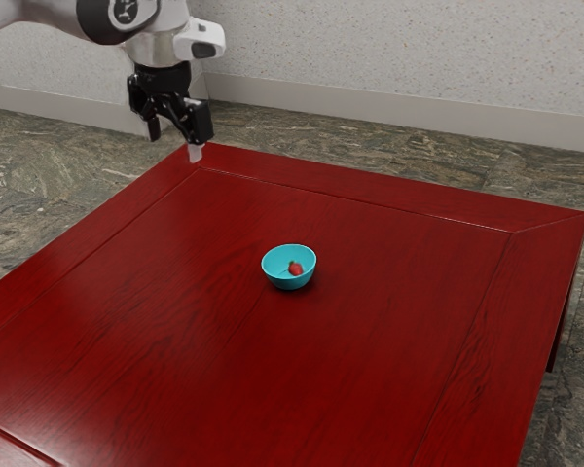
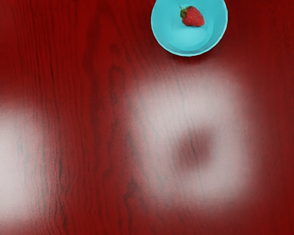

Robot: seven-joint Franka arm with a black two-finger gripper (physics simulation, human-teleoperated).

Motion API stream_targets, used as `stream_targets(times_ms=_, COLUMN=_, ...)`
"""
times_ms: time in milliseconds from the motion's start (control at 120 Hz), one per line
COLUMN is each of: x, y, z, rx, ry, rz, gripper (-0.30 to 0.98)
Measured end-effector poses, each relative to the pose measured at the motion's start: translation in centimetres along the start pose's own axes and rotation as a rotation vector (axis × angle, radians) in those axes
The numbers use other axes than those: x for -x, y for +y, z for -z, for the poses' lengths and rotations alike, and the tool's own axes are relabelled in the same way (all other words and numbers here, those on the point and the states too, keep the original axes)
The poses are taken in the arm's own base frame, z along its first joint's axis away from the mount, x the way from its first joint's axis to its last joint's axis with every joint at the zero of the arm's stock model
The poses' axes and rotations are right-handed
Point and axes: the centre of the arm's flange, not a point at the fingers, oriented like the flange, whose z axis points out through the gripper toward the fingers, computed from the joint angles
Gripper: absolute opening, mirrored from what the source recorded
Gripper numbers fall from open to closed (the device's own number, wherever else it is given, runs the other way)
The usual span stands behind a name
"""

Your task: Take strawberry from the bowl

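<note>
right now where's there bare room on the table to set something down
Bare tabletop surrounds the turquoise bowl on every side, with a broad stretch toward the exterior view's lower left. It's crowded only inside the bowl, where the strawberry sits.

In the exterior view I lose the robot arm (image 1: 161, 44) past the picture's edge around eleven o'clock, and the red wooden table (image 1: 175, 389) around seven. The turquoise bowl's (image 1: 290, 283) near wall hides part of its floor from me. My wrist view crops its rim, the strawberry's (image 2: 193, 17) underside is hidden, and the tabletop reflections (image 2: 220, 103) are blurred.
</note>
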Motion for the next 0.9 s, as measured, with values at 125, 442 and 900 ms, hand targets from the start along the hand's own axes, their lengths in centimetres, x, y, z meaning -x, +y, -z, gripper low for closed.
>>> stream_targets(times_ms=125, x=-1.5, y=-0.5, z=-1.4, rx=0.023, ry=0.035, rz=0.007, gripper=0.69)
stream_targets(times_ms=442, x=-6.1, y=0.0, z=-12.5, rx=0.078, ry=-0.017, rz=0.013, gripper=0.65)
stream_targets(times_ms=900, x=-9.8, y=2.8, z=-23.6, rx=0.21, ry=0.025, rz=0.156, gripper=0.4)
